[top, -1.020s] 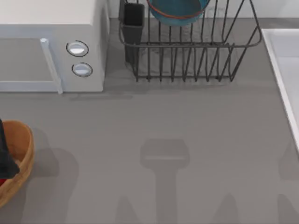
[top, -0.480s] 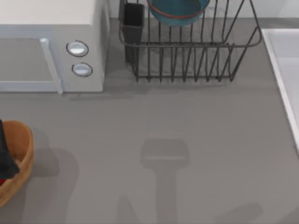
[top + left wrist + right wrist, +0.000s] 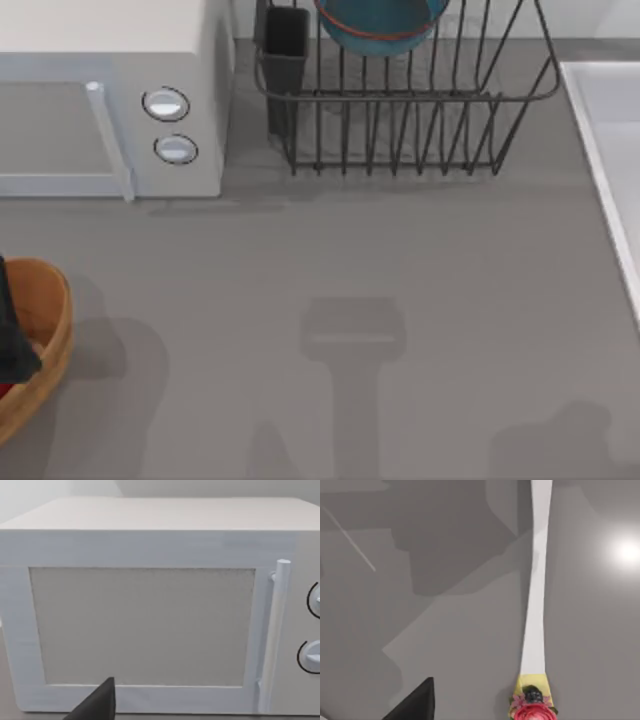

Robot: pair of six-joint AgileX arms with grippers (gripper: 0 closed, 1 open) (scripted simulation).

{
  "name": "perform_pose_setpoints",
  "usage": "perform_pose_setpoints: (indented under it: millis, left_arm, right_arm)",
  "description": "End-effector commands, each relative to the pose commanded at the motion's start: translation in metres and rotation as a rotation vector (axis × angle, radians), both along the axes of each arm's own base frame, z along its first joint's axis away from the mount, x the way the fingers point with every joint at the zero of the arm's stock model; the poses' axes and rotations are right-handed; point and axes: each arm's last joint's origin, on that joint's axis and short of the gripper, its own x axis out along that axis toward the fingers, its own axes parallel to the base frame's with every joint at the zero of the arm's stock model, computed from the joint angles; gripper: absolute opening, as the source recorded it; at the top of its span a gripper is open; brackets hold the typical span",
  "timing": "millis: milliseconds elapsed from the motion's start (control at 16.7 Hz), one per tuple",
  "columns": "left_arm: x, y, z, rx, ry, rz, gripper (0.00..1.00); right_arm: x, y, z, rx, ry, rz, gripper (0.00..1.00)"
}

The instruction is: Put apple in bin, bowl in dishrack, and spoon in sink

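From above, the blue bowl already sits in the dishrack at the back, and a red sliver of apple lies in the wooden bin at the left edge, where a dark part of the left arm hangs. The sink runs down the right edge, beside the white microwave side's opposite.

The left wrist view faces the microwave door and its knobs; whether the jaws are spread I cannot tell.

The right wrist view adds the spoon on grey: slim, pale, flower-tipped handle. It looks light, stiff and slippery; I'd pinch mid-handle. Jaws: cannot tell.
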Motion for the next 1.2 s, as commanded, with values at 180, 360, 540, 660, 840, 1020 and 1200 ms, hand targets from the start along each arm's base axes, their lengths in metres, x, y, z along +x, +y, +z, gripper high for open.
perform_pose_setpoints:
  millis: [180, 360, 540, 660, 840, 1020, 1200]
  left_arm:
    - [0.000, 0.000, 0.000, 0.000, 0.000, 0.000, 1.00]
    - [0.000, 0.000, 0.000, 0.000, 0.000, 0.000, 1.00]
    - [0.000, 0.000, 0.000, 0.000, 0.000, 0.000, 1.00]
    - [0.000, 0.000, 0.000, 0.000, 0.000, 0.000, 1.00]
    - [0.000, 0.000, 0.000, 0.000, 0.000, 0.000, 1.00]
    - [0.000, 0.000, 0.000, 0.000, 0.000, 0.000, 1.00]
    - [0.000, 0.000, 0.000, 0.000, 0.000, 0.000, 1.00]
  right_arm:
    - [0.004, -0.004, 0.000, 0.013, 0.053, 0.026, 1.00]
    - [0.004, -0.004, 0.000, 0.013, 0.053, 0.026, 1.00]
    - [0.004, -0.003, -0.004, 0.013, 0.052, 0.028, 1.00]
    - [0.007, -0.004, -0.016, 0.014, 0.053, 0.026, 1.00]
    - [0.012, -0.007, -0.048, 0.012, 0.049, 0.025, 1.00]
    - [0.011, -0.008, -0.081, 0.011, 0.046, 0.026, 1.00]
    - [0.008, -0.007, -0.099, 0.013, 0.051, 0.026, 1.00]
